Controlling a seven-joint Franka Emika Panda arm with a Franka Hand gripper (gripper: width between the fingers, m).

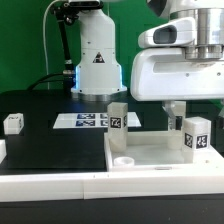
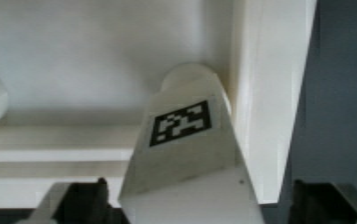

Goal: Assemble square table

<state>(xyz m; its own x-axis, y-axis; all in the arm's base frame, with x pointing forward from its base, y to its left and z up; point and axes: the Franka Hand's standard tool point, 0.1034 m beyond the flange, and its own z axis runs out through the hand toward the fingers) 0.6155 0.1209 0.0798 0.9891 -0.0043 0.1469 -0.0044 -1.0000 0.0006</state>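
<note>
The white square tabletop (image 1: 150,158) with its raised rim lies at the front. One tagged white leg (image 1: 117,117) stands at its far corner on the exterior view's left. My gripper (image 1: 193,114) is over the corner on the exterior view's right, with its fingers down around a second tagged leg (image 1: 196,136) that stands upright. In the wrist view this leg (image 2: 185,140) fills the space between my dark fingers (image 2: 86,203), right beside the rim wall (image 2: 264,70); the gripper (image 2: 193,208) is open. A third leg (image 1: 13,123) lies loose on the black table at the exterior view's left.
The marker board (image 1: 82,120) lies flat on the black table behind the tabletop. The robot's white base (image 1: 97,60) stands at the back. A long white bar (image 1: 60,178) runs along the front edge.
</note>
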